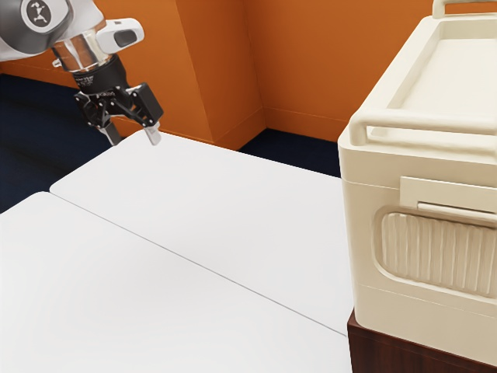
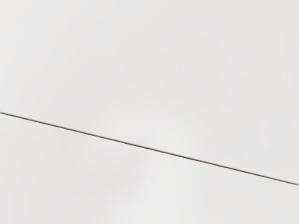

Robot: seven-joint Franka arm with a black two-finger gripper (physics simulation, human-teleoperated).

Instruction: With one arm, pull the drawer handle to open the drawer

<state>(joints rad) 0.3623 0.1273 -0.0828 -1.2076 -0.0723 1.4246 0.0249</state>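
Drawer unit (image 1: pixel 365 167): cream, smooth, round-cornered; ribbed panel (image 1: pixel 439 249) recessed in its front; dark, wood-like base (image 1: pixel 411 353); located at the exterior view's right, well apart from me. (Which part serves as handle, I cannot tell.) Table (image 1: pixel 194 202): matte white, crossed by a thin, straight seam (image 2: pixel 152 149). My pincer (image 1: pixel 133 136): fingers spread wide, empty, raised clear of the tabletop.

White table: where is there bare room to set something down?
Two patches of the white table look bare: one between its seam and the edge toward the orange wall, one on the seam's other side. It is crowded at the exterior view's right, by the cream cabinet; the open gripper appears near the far corner.
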